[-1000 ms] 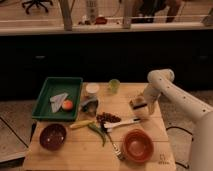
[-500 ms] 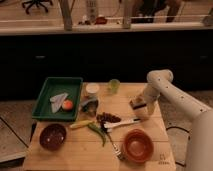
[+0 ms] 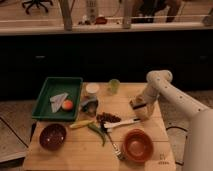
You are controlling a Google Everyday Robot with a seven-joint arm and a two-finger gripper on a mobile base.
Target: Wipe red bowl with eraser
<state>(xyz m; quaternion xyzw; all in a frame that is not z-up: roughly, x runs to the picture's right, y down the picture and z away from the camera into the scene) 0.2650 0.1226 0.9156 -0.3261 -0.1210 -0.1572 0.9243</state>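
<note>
The gripper hangs low over the wooden table, behind the red bowl and a little apart from it; it is spread wide, clasping nothing. A small dark block with a pale edge, apparently the eraser, shows right at its tip, also behind the red bowl. Between them lies a white-handled utensil. A fork rests just left of the red bowl, a maroon bowl sits well to its left, and a green tray stands far left and behind
</note>
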